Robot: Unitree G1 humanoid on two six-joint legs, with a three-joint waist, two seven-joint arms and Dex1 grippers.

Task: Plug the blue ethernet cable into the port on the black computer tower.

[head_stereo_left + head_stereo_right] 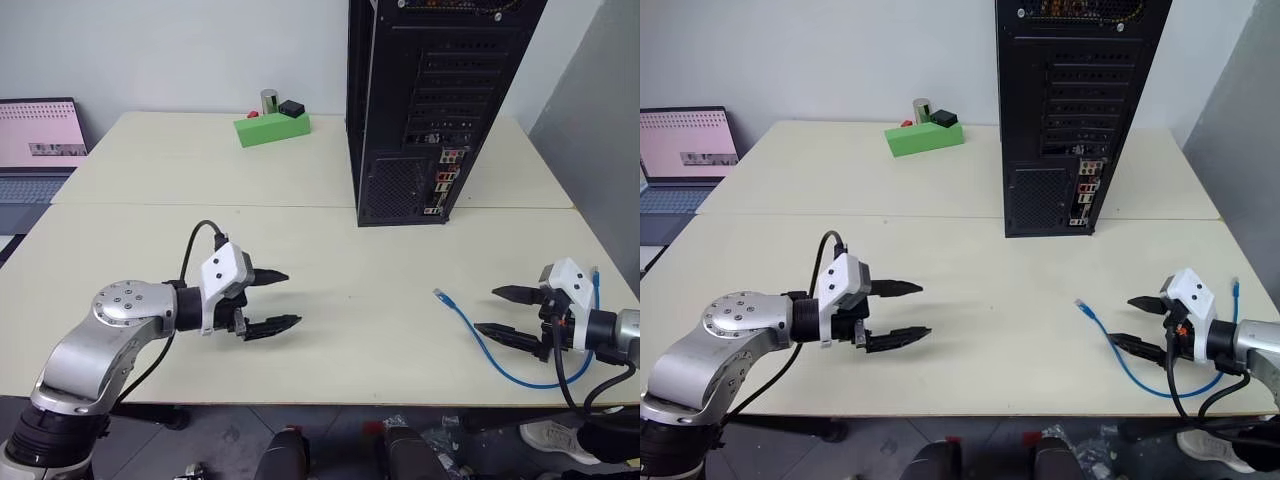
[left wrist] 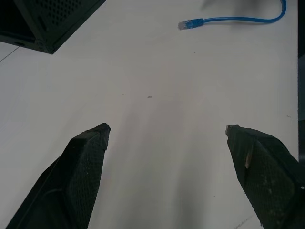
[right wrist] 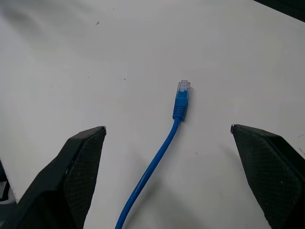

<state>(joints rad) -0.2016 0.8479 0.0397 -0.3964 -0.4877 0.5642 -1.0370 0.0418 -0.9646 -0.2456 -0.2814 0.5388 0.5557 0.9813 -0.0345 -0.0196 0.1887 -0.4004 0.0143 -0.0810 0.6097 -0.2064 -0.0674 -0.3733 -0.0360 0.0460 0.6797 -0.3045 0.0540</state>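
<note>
Task not yet begun: the blue cable (image 1: 500,350) lies loose on the table (image 1: 330,250) before the wide, empty right gripper (image 1: 505,312), well apart from the tower (image 1: 430,100), while the left gripper (image 1: 275,300) also gapes empty.

— Left gripper (image 1: 283,299)?
— Two tapered black fingers (image 2: 81,171), finely textured on the inner faces; white angular housing behind them, small dark screws on its side.
— Behind that housing?
— Black wrist collar, then a rounded silver-grey forearm (image 1: 95,345) with a ring of screws on its round cap; black cable looping over the housing.
— Right gripper (image 1: 500,312)?
— Same black fingers, same white housing; black cables just behind it, red spot beside them.
</note>
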